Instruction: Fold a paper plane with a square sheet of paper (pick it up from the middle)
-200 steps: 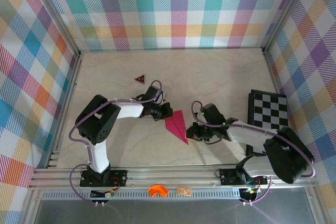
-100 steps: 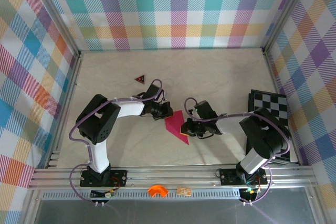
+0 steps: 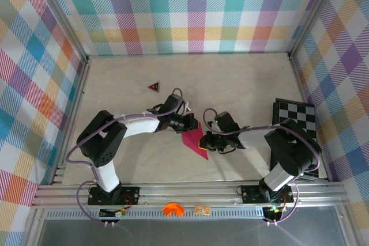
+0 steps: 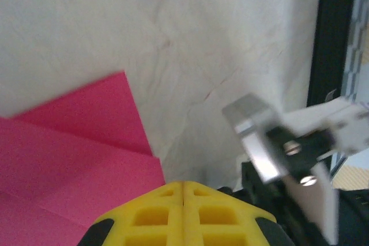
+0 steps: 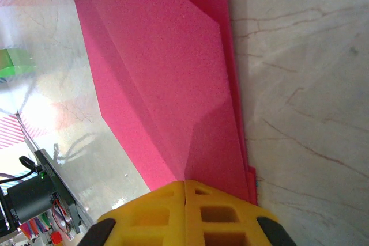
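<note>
You have a pale, marble-patterned table (image 3: pixel 242 84) boxed in by plaid walls (image 3: pixel 190 10), with a black-and-white checkerboard (image 3: pixel 294 120) lying at its right edge. The left arm (image 3: pixel 138 124) reaches rightward from its base and the right arm (image 3: pixel 259 137) reaches leftward, so both meet near the middle of the table. Between them lies the paper plane (image 3: pixel 194 141), flat on the table as a magenta-pink folded dart with its point aimed near and to the right. Your left gripper (image 3: pixel 190 124) sits at the plane's far edge; in its wrist view the yellow fingers (image 4: pixel 183 211) are pressed together with no gap, and the pink paper (image 4: pixel 69 142) runs under their left side. Your right gripper (image 3: pixel 206 141) sits at the plane's right edge, its fingers (image 5: pixel 184 211) likewise pressed tip to tip, with the creased layers (image 5: pixel 161 84) passing beneath them. A tiny dark red triangle (image 3: pixel 153 86) lies well apart, far and to the left. A small orange piece (image 3: pixel 172 209) rests on the near rail.
</note>
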Robot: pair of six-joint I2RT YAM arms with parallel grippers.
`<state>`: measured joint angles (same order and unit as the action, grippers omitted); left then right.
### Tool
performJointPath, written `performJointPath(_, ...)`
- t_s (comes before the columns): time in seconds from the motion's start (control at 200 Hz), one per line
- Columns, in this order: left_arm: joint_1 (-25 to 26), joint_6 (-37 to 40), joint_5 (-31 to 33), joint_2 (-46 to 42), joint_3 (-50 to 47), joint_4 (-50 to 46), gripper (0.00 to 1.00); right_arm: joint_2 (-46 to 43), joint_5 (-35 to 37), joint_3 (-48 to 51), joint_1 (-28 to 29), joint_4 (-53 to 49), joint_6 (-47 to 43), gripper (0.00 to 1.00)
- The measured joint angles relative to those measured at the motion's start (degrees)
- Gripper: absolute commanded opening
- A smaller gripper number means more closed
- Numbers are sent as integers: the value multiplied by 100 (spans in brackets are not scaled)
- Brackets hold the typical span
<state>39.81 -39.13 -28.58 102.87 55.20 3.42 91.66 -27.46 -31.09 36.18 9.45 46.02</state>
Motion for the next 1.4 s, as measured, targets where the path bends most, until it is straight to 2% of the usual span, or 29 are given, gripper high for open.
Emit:
performJointPath(0.25, -33, 122, -184, 503, -92, -22, 1, -2, -4, 26, -11, 22, 2, 0)
performJointPath(0.395, -409, 354, -509, 625, 0, -63, 0, -13, -9, 87, -15, 109, 0, 0)
performJointPath(0.625, -1180, 767, -472, 745, 293, -378, 0, -28, -28, 188, -26, 297, 2, 0)
performJointPath(0.855, -1338, 804, -203, 507, 260, -527, 1, -44, -66, 212, -37, 358, 0, 1)
performJointPath(0.99, -1333, 588, -87, -26, 127, -470, 1, -109, -68, 203, -37, 238, -17, 8)
performJointPath(1.08, -1193, 518, -79, -225, 131, -363, 2, -160, -87, 162, -37, 74, -20, 17)
performJointPath(1.26, -579, 503, -46, 9, 195, -328, 2, -551, -107, 122, -37, -258, 20, 31)
performJointPath(1.33, -426, 444, -31, 210, 197, -337, 2, -942, -90, 136, -37, -407, 55, 39)
performJointPath(1.4, -407, 398, 20, 398, 197, -352, 2, -1467, -13, 212, -37, -509, 131, 41)
